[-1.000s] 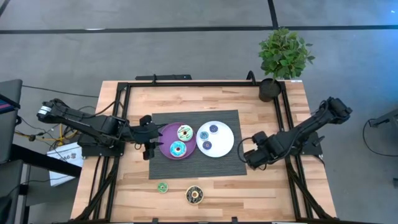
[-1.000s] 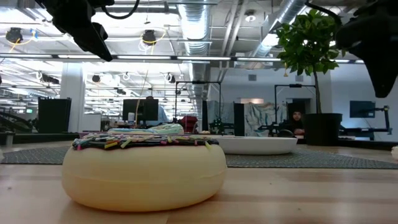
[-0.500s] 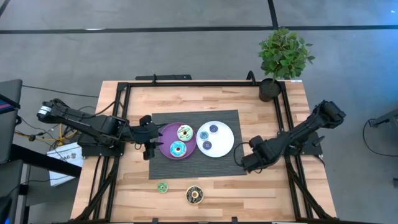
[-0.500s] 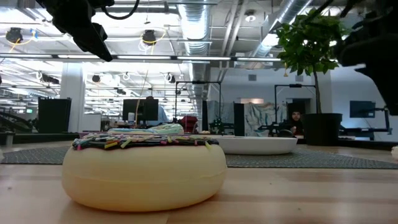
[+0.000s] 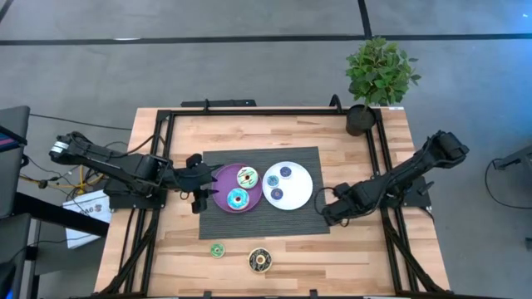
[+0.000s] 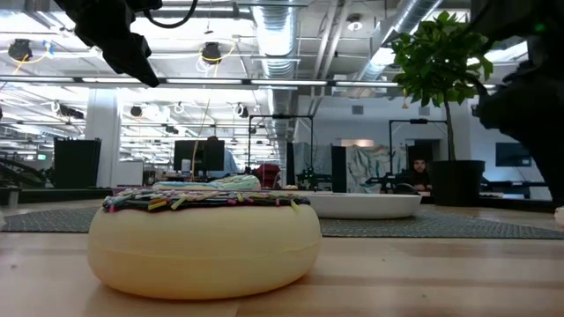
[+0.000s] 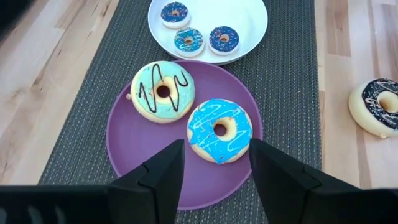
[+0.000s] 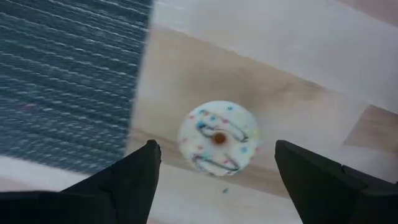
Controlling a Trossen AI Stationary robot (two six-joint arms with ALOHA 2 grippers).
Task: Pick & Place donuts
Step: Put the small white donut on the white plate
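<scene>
Currently I have the right gripper (image 5: 327, 213) low over the bare wood just off the dark mat's (image 5: 249, 220) right edge, fingers spread wide, nothing between them. Its wrist view shows a small white sprinkled donut (image 8: 218, 137) on the wood between the fingers. Left gripper (image 5: 199, 198) hangs beside the purple plate (image 7: 140, 162), fingers apart and empty. That plate holds a cyan donut (image 7: 219, 129) and a green one (image 7: 163, 91); the white plate (image 7: 249, 31) holds three small ones. A chocolate donut (image 5: 260, 261) and a small green donut (image 5: 217, 250) lie near the table's front edge.
</scene>
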